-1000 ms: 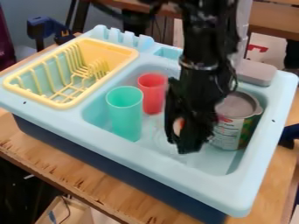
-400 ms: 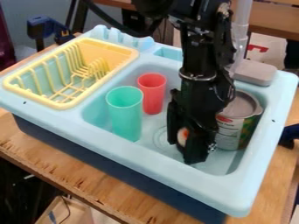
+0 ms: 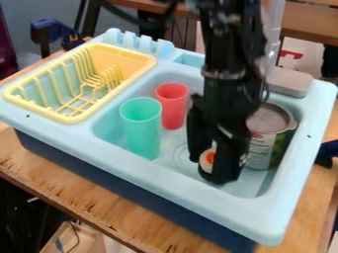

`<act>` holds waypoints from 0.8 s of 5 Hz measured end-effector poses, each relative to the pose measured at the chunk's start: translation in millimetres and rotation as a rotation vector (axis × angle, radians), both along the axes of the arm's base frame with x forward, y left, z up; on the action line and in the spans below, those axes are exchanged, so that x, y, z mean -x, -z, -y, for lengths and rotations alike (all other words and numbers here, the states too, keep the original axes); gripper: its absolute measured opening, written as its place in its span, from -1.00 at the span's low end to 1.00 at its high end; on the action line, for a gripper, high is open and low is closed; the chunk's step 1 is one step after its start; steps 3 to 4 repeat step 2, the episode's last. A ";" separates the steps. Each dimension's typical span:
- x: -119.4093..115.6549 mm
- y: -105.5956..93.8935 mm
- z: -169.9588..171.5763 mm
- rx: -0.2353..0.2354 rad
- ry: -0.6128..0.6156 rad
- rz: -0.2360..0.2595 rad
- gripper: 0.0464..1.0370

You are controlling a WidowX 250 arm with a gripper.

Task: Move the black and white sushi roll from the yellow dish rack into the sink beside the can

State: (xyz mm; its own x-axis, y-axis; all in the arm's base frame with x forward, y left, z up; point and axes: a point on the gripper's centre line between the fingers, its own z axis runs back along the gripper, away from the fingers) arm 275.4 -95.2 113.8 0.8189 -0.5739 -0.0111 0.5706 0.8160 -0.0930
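Observation:
The black gripper (image 3: 212,170) hangs low in the right half of the light blue sink basin (image 3: 254,184), shut on a small white object with an orange centre (image 3: 208,159). The silver can with a printed label (image 3: 263,143) stands just right of the gripper, partly behind it. To the left, a green cup (image 3: 141,129) stands upright, with a red cup (image 3: 172,105) behind it, also upright. The arm hides part of the basin's back wall.
A yellow dish rack (image 3: 74,118) lies at the sink's left. A grey block (image 3: 289,82) rests on the back right rim, beside a clear upright tube. The sink sits on a wooden table (image 3: 99,195).
Compared with a second ago, the gripper is in nearly the same place. The small white and orange object is still in it. Cups and can are unmoved.

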 end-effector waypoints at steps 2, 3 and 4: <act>22.5 -100.2 -24.4 0.013 -0.207 0.110 0.93; 22.5 -100.2 -24.4 0.013 -0.207 0.110 0.93; 22.5 -100.2 -24.4 0.013 -0.207 0.110 0.93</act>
